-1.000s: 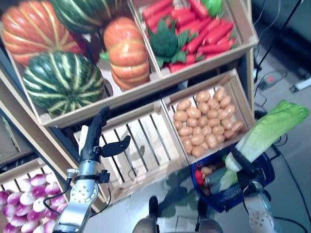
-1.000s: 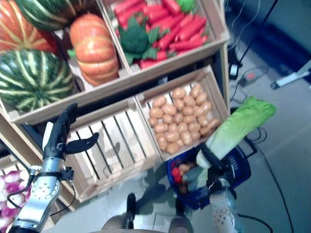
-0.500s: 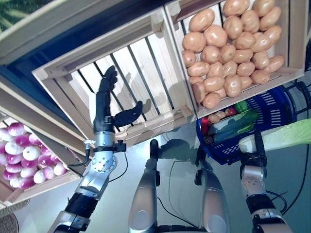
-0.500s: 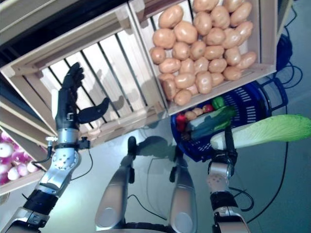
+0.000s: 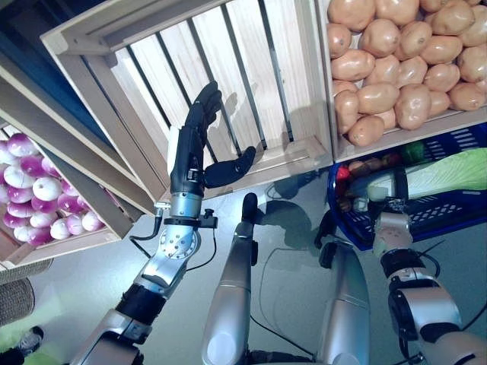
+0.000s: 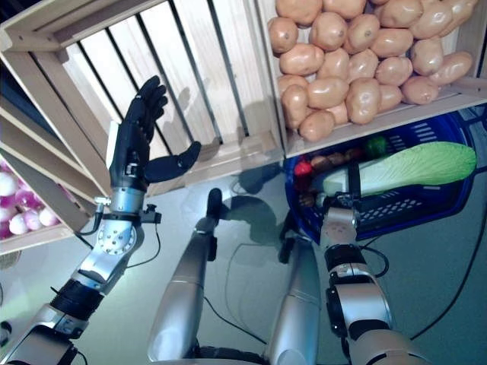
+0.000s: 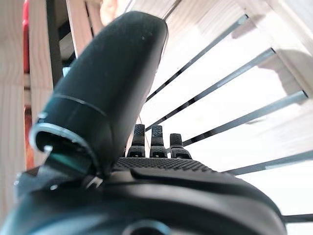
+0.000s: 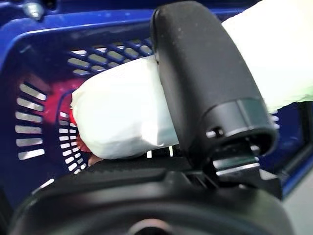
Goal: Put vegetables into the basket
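The right hand [image 6: 341, 204] is wrapped around the white stalk end of a napa cabbage [image 6: 403, 167], thumb curled over the top of it in the right wrist view, so the grip is closed on the cabbage. The cabbage lies nearly level, its pale green leafy end reaching well out past the fingers and hanging over the blue plastic basket [image 6: 426, 217], which sits directly under and beyond the hand. Already in the basket, just past the hand, are a red vegetable, a small green one and a few brownish ones; none can be identified more closely.

Judging by its look, the cabbage is long and fairly light, firm at the stalk but soft and crushable toward the leaves. The stalk end is the sensible place to hold it, as it is held now; a grip on the leaves would likely slip or tear. Because so much of its length sticks out beyond the hand, it probably wants to tip leaf-end down, and it may need angling to fit inside the basket walls.

The left hand [image 5: 192, 156] is raised with fingers straight and thumb spread, holding nothing, in front of an empty slatted wooden crate [image 5: 251, 76]. Beyond the right hand stands a crate of potatoes [image 5: 396, 68], and out past the left hand a bin of purple-and-white turnips [image 5: 38, 198].
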Robot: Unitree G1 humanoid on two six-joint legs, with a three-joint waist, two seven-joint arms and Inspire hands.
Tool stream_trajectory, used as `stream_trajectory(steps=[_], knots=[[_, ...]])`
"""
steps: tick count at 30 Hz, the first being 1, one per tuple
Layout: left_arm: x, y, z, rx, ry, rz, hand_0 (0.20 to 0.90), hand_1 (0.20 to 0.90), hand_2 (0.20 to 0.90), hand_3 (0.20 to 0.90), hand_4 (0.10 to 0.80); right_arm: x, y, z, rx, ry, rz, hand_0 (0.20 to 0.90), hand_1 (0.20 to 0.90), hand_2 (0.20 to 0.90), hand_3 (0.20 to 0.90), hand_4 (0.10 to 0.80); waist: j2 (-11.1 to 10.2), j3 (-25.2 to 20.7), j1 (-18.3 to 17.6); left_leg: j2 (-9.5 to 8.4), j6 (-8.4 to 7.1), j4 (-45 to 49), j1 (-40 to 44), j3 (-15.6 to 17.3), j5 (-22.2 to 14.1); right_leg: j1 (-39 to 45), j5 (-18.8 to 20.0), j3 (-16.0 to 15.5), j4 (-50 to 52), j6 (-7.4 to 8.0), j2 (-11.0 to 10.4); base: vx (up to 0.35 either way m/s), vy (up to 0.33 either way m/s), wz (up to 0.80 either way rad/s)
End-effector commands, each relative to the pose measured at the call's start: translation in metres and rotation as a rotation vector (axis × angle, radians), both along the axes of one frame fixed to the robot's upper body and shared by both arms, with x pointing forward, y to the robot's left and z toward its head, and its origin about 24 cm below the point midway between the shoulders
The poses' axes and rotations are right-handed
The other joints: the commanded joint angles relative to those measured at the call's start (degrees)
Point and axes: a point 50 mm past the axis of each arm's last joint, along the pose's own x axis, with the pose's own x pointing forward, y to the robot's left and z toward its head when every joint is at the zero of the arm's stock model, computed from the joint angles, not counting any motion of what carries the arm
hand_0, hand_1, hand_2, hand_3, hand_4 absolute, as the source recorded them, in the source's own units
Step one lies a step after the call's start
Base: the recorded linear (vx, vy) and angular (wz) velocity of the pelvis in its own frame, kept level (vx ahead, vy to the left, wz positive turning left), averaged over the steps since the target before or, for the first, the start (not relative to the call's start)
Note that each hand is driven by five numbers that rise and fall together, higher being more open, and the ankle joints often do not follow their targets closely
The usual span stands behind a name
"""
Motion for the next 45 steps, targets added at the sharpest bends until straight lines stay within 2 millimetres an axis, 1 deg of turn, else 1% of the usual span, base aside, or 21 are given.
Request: stream_trajectory(steps=[1, 2, 3, 4, 5, 8, 12, 15, 19, 22, 25, 27, 30, 32, 33, 36, 38, 39, 41, 44, 45], knots=[[-0.008, -0.005, 0.036, -0.216, -0.164, -0.167, 0.900, 0.900, 0.900, 0.900, 0.800, -0.010, -0.034, 0.009, 0.083, 0.013, -0.113, 0.300, 0.300, 0.300, 0.300, 0.400, 2.12, -0.16, -0.01, -6.20, 6.08, 5.61, -5.45, 2.47, -1.56, 1.61, 4.58, -1.81, -2.22, -3.64, 4.17, -0.012, -0.037, 0.04], [-0.008, -0.004, 0.035, -0.226, -0.160, -0.172, 0.900, 0.900, 0.900, 0.900, 0.800, -0.010, -0.035, 0.007, 0.093, 0.015, -0.114, 0.300, 0.300, 0.300, 0.300, 0.400, 2.18, -0.16, 0.00, -6.19, 6.11, 5.66, -5.52, 2.49, -1.61, 1.54, 4.54, -1.81, -2.13, -3.66, 4.17, 0.000, -0.035, 0.05], [-0.009, -0.005, 0.032, -0.249, -0.148, -0.196, 0.900, 0.900, 0.900, 0.900, 0.800, -0.011, -0.034, 0.004, 0.135, 0.017, -0.123, 0.371, 0.371, 0.371, 0.371, 0.447, 2.37, -0.16, 0.04, -6.25, 6.19, 5.95, -5.77, 2.56, -1.70, 1.30, 4.55, -1.82, -1.89, -3.78, 4.23, 0.007, -0.035, 0.03], [-0.009, -0.006, 0.031, -0.260, -0.140, -0.218, 0.900, 0.900, 0.900, 0.900, 0.800, -0.011, -0.033, 0.001, 0.185, 0.018, -0.134, 0.493, 0.493, 0.493, 0.493, 0.529, 2.59, -0.16, 0.11, -6.32, 6.18, 6.62, -6.18, 2.50, -1.89, 0.96, 4.45, -1.86, -1.17, -3.89, 4.37, 0.007, -0.044, 0.04], [-0.010, -0.007, 0.030, -0.255, -0.142, -0.223, 0.900, 0.900, 0.900, 0.900, 0.800, -0.012, -0.033, 0.000, 0.214, 0.021, -0.145, 0.900, 0.900, 0.900, 0.900, 0.800, 2.67, -0.16, 0.18, -6.35, 6.19, 6.62, -6.11, 2.45, -1.99, 1.07, 4.32, -1.93, -1.14, -3.93, 4.41, -0.001, -0.036, 0.05], [-0.012, -0.007, 0.031, -0.272, -0.141, -0.246, 0.900, 0.900, 0.900, 0.900, 0.800, -0.016, -0.037, -0.004, 0.247, 0.048, -0.189, 0.900, 0.900, 0.900, 0.900, 0.800, 2.80, -0.16, 0.41, -6.31, 6.30, 5.97, -5.34, 2.36, -1.75, 1.84, 4.26, -2.35, -1.58, -4.08, 4.57, -0.008, -0.032, 0.04], [-0.014, -0.002, 0.026, -0.320, -0.111, -0.290, 0.900, 0.900, 0.900, 0.900, 0.800, -0.025, -0.040, -0.018, 0.243, 0.082, -0.216, 0.900, 0.900, 0.900, 0.900, 0.800, 2.69, -0.16, 0.45, -6.09, 5.80, 5.43, -2.62, 2.26, -1.85, 4.85, 4.03, -2.87, -2.35, -4.16, 4.90, 0.029, -0.018, 0.01], [-0.018, -0.002, 0.025, -0.330, -0.099, -0.345, 0.900, 0.900, 0.900, 0.900, 0.800, -0.026, -0.037, -0.018, 0.215, 0.046, -0.196, 0.900, 0.900, 0.900, 0.900, 0.800, 2.07, -0.16, 0.68, -5.79, 5.29, 3.05, 1.60, 1.81, -1.04, 10.16, 3.99, -3.40, -5.75, -4.25, 5.36, 0.056, -0.005, -0.03], [-0.023, 0.005, 0.023, -0.322, -0.106, -0.376, 0.900, 0.900, 0.900, 0.900, 0.800, -0.036, -0.028, -0.034, 0.167, 0.029, -0.177, 0.900, 0.900, 0.900, 0.900, 0.800, 1.05, -0.17, 0.42, -5.19, 4.00, -2.03, 8.47, 1.57, 0.60, 18.09, 4.70, -4.04, -12.16, -3.83, 6.49, 0.064, 0.002, -0.12], [-0.025, 0.008, 0.016, -0.314, -0.083, -0.350, 0.900, 0.900, 0.900, 0.900, 0.800, -0.044, -0.016, -0.044, 0.060, 0.045, -0.140, 0.900, 0.900, 0.900, 0.900, 0.800, -0.05, -2.58, 0.32, -4.59, 3.13, -7.35, 13.66, 1.84, 2.15, 24.78, 5.50, -4.98, -18.49, -4.05, 7.41, 0.118, 0.025, -0.13], [-0.024, 0.010, 0.005, -0.297, -0.031, -0.342, 0.900, 0.900, 0.900, 0.900, 0.800, -0.057, -0.009, -0.051, -0.088, 0.098, -0.104, 0.900, 0.900, 0.900, 0.900, 0.800, -0.68, -5.52, -0.32, -3.89, 2.97, -12.13, 18.64, 1.88, 3.10, 29.66, 5.75, -5.26, -22.47, -4.12, 7.72, 0.141, 0.087, -0.11], [-0.025, 0.008, -0.003, -0.276, 0.007, -0.366, 0.900, 0.900, 0.900, 0.900, 0.800, -0.069, -0.008, -0.060, -0.149, 0.119, -0.070, 0.900, 0.900, 0.900, 0.900, 0.800, -0.81, -7.51, -0.80, -3.14, 2.91, -15.39, 21.62, 2.21, 3.91, 32.14, 6.47, -5.08, -25.15, -3.88, 7.54, 0.148, 0.113, -0.15], [-0.030, 0.001, -0.021, -0.162, 0.097, -0.442, 0.900, 0.900, 0.900, 0.900, 0.800, -0.101, -0.008, -0.083, -0.346, 0.198, 0.005, 0.900, 0.900, 0.900, 0.900, 0.800, -1.32, -11.73, -1.94, -2.07, 3.06, -21.40, 27.48, 2.75, 5.33, 37.03, 8.57, -4.47, -30.34, -2.96, 7.22, 0.175, 0.127, -0.03], [-0.031, -0.002, -0.026, -0.117, 0.122, -0.472, 0.900, 0.900, 0.900, 0.900, 0.800, -0.105, -0.007, -0.084, -0.407, 0.213, 0.031, 0.900, 0.900, 0.900, 0.900, 0.800, -1.46, -12.54, -2.24, -1.88, 3.10, -22.51, 28.48, 2.92, 5.62, 37.93, 9.06, -4.37, -31.39, -2.76, 7.15, 0.129, 0.102, 0.07], [-0.035, -0.005, -0.038, -0.065, 0.193, -0.511, 0.900, 0.900, 0.900, 0.900, 0.800, -0.119, -0.003, -0.093, -0.500, 0.248, 0.099, 0.900, 0.900, 0.900, 0.900, 0.800, -1.61, -15.02, -3.24, -1.53, 3.15, -24.61, 31.70, 3.69, 5.55, 40.59, 9.72, -3.67, -33.54, -2.21, 6.83, 0.226, 0.179, 0.07], [-0.039, -0.004, -0.062, 0.061, 0.316, -0.558, 0.900, 0.900, 0.900, 0.900, 0.800, -0.141, -0.007, -0.108, -0.571, 0.276, 0.180, 0.900, 0.900, 0.900, 0.900, 0.800, -1.58, -18.40, -4.53, -1.29, 3.33, -27.05, 36.54, 4.82, 4.79, 44.78, 10.24, -3.19, -36.29, -1.40, 6.47, 0.252, 0.179, -0.07], [-0.042, -0.005, -0.080, 0.096, 0.417, -0.588, 0.900, 0.900, 0.900, 0.900, 0.800, -0.152, -0.006, -0.116, -0.633, 0.339, 0.264, 0.900, 0.900, 0.900, 0.900, 0.800, -1.59, -20.02, -5.26, -1.34, 3.53, -27.04, 38.25, 5.32, 4.03, 46.19, 10.42, -2.97, -36.80, -0.96, 6.05, 0.195, 0.148, -0.05], [-0.047, -0.006, -0.101, 0.124, 0.540, -0.620, 0.900, 0.900, 0.900, 0.900, 0.800, -0.159, -0.005, -0.122, -0.722, 0.391, 0.367, 0.900, 0.900, 0.900, 0.900, 0.800, -1.48, -21.17, -5.78, -1.39, 3.85, -27.46, 39.84, 5.68, 3.52, 47.26, 10.43, -2.84, -37.03, -0.50, 5.69, 0.183, 0.150, -0.04], [-0.059, -0.006, -0.136, 0.192, 0.697, -0.625, 0.900, 0.900, 0.900, 0.900, 0.800, -0.167, 0.006, -0.132, -0.870, 0.435, 0.579, 0.900, 0.900, 0.900, 0.900, 0.800, -1.56, -22.85, -6.72, -1.46, 4.33, -28.19, 42.09, 6.47, 2.69, 48.35, 10.38, -2.33, -37.25, 0.19, 5.38, 0.154, 0.128, -0.03], [-0.078, 0.006, -0.183, 0.300, 0.910, -0.578, 0.900, 0.900, 0.900, 0.900, 0.800, -0.175, 0.018, -0.144, -1.006, 0.471, 0.869, 0.900, 0.900, 0.900, 0.900, 0.800, -1.84, -24.45, -7.70, -1.37, 4.78, -29.82, 44.69, 7.07, 2.17, 49.80, 10.62, -1.65, -38.16, 1.08, 5.00, 0.088, 0.085, -0.13], [-0.083, 0.012, -0.193, 0.320, 0.962, -0.559, 0.900, 0.900, 0.900, 0.900, 0.800, -0.179, 0.019, -0.148, -1.019, 0.482, 0.933, 0.900, 0.900, 0.900, 0.900, 0.800, -1.94, -24.78, -7.93, -1.38, 4.89, -30.16, 45.31, 7.28, 1.98, 50.17, 10.69, -1.41, -38.45, 1.29, 4.92, 0.057, 0.074, -0.11]])
